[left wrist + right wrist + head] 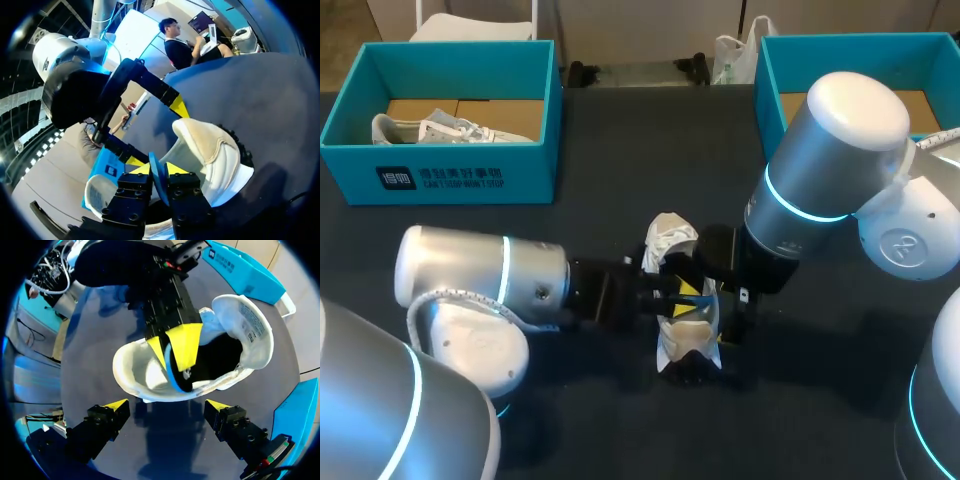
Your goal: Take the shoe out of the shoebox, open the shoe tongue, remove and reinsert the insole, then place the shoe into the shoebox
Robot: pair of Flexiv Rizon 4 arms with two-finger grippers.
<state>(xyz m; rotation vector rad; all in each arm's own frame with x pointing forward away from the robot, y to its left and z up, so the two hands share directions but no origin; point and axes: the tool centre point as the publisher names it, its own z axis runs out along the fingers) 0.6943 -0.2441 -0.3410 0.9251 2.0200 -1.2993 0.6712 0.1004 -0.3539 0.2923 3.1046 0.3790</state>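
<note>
Starting from the head view, a white low-top shoe (688,345) is seen lying on the dark surface (600,420) between the two arms, well apart from the teal shoebox (440,175) at the far left, in which a second shoe (430,128) rests. The shoe's long axis runs from far to near, so it is crossed by the left gripper (682,297), which comes in from the side. The right gripper (725,300) is placed just beside the shoe on the other side.

In the left wrist view, the left gripper (156,169) is closed on the thin blue edge of the insole (159,182), and the shoe's padded cream upper (215,150) lies just ahead of it. The right gripper (155,132) is spread wide.

In the right wrist view, the right gripper (166,405) is fully open and holds nothing. Its fingers are spaced along the shoe's length, and the shoe (135,375) lies ahead of them. A stiff flap with a label, apparently the tongue (250,330), is folded back from the dark opening. The flexible insole (172,375) is pinched there, so the left arm is judged nearer for the insole step. Whether the insole is going out or in cannot be told.
</note>
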